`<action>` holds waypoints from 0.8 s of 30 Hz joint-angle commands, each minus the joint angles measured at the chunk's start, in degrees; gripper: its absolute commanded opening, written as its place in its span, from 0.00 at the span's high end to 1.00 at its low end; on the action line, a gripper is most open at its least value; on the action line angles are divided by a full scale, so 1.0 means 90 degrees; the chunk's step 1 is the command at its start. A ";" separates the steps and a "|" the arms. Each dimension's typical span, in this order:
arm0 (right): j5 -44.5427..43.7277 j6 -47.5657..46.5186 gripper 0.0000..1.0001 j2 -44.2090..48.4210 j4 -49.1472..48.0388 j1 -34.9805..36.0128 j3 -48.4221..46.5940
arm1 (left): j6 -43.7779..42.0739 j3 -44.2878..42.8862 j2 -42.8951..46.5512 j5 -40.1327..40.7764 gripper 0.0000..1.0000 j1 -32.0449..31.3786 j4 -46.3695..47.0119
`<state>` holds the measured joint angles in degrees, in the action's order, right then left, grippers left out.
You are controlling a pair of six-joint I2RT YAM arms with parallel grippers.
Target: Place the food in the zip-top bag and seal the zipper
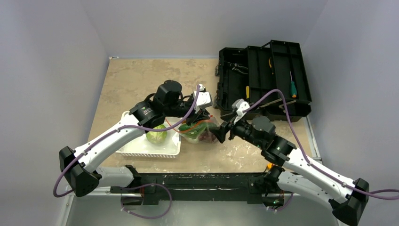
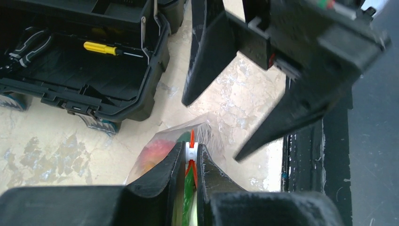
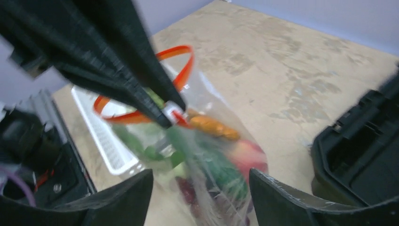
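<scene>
Mottled beige desk (image 1: 141,80); black hard-plastic toolbox (image 1: 263,80), open; white slatted basket (image 1: 141,149), round cabbage (image 1: 156,135) inside; just beside it, crinkly clear bag (image 1: 200,134) of food (image 3: 209,126). Small white slider (image 2: 191,150) of orange-red zipper (image 3: 186,70) pinched in left jaws; right jaws released, wide, flanking bag.

You have a clear, crinkly plastic zip-top bag (image 3: 202,106) edged with a thin orange-red zipper strip (image 3: 123,116), which carries a small white slider (image 3: 170,109). Through the plastic your food shows as a pink-red peach (image 3: 247,160), an orange piece (image 3: 212,127), green leafy shapes (image 3: 219,172) and something dark red (image 3: 188,186).

Your round cabbage (image 1: 156,135) is pale yellowish green, and the slatted plastic basket (image 1: 150,151) is white. The tabletop (image 1: 136,80) is beige, mottled with paler marble-like patches.

The plastic toolbox (image 1: 256,70) is black. It shows you a yellow-handled screwdriver (image 2: 99,47) and a green-and-orange-handled screwdriver (image 1: 292,88). Your arms (image 1: 110,140) are white with black joints, and their cables (image 1: 294,134) are purple.
</scene>
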<state>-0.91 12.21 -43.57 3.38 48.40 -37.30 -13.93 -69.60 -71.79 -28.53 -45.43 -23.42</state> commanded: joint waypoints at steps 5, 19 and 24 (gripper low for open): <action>0.1669 -0.1227 0.14 0.0319 -0.3330 -0.0007 0.1487 | 0.0201 -0.0023 0.0125 -0.0541 1.00 0.0012 0.0410; 0.1763 -0.1919 0.20 -0.0362 -0.3548 -0.0231 0.1029 | 0.0196 -0.0030 0.0173 -0.0982 1.00 0.0018 0.0351; 0.0954 -0.2107 0.17 0.0372 -0.2644 -0.0341 0.1052 | 0.0155 -0.0010 0.0189 -0.0997 1.00 0.0016 0.0351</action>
<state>13.02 -4.14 -44.86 -24.27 46.30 -26.00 -12.58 -69.49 -71.79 -34.98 -45.43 -23.33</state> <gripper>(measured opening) 0.813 0.097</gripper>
